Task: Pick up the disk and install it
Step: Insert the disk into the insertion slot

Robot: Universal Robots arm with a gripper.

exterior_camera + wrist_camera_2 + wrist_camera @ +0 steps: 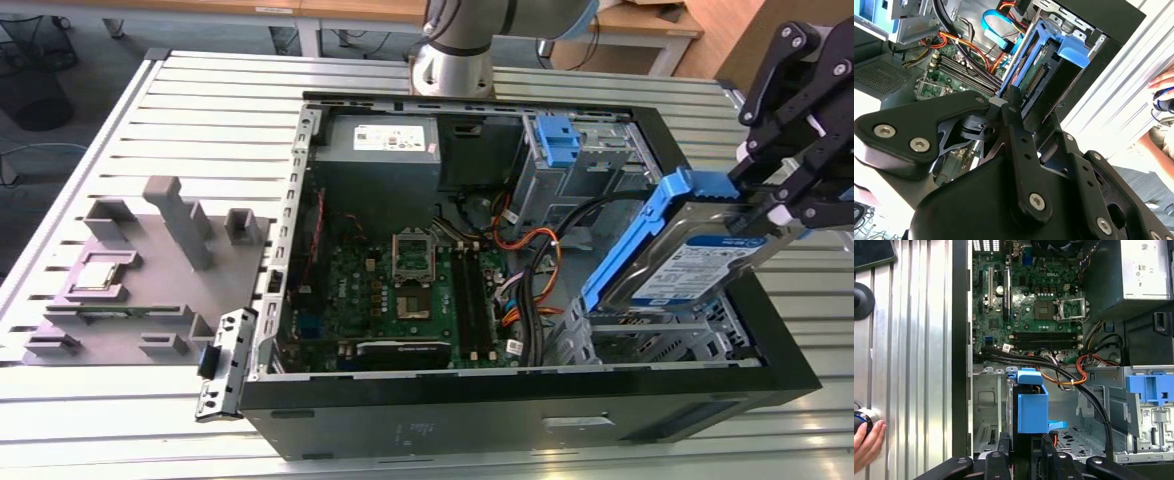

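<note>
The disk is a silver drive with a white label, a blue band and blue rails. It hangs tilted over the right end of the open computer case in the exterior view, above the metal drive cage. My black gripper is shut on its upper end. In the second wrist view the gripper grips the disk by its edge, connector side showing. The first wrist view looks along the gripper at the disk's blue carrier, which is over the cage opening.
Inside the case lie the motherboard, a grey power-supply box, orange and black cables and a blue caddy in the far bay. A grey fixture stands on the slatted table. A person's hand rests beside the case.
</note>
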